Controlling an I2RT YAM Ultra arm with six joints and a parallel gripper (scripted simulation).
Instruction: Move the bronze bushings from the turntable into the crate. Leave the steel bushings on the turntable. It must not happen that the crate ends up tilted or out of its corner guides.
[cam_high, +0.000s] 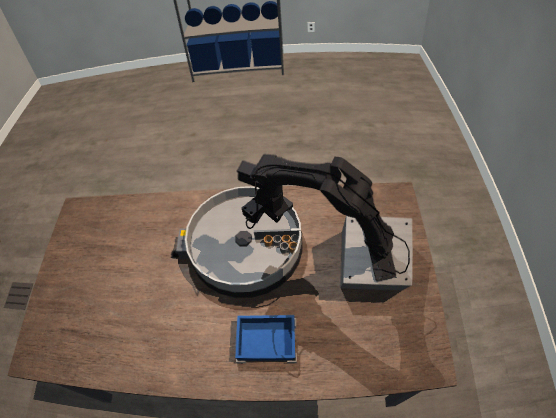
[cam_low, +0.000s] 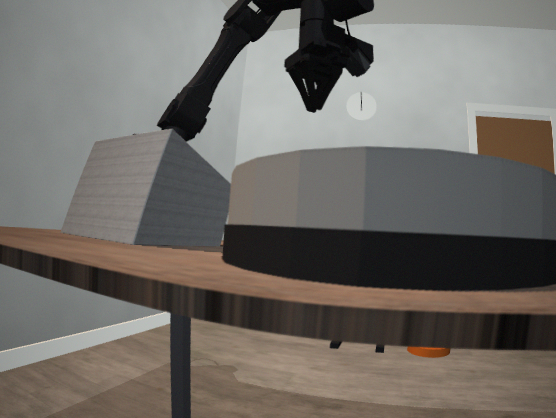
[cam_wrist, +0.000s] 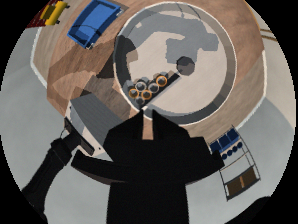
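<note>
Holding nothing, blue crate (cam_high: 265, 338); bushings (cam_high: 280, 240) crowd turntable (cam_high: 210, 204).

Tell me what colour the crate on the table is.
Blue; the crate shows best in the top view.

From my station I saw the single black arm (cam_high: 320, 180) rise from its mount, bend at the elbow and reach out level, with the wrist turned straight down. The gripper (cam_low: 314, 102) hung in the air with its fingers drawn nearly together to a narrow point, and I saw nothing held between them. In the wrist view the gap between the fingertips showed as one pale sliver against the dark gripper body.
</note>
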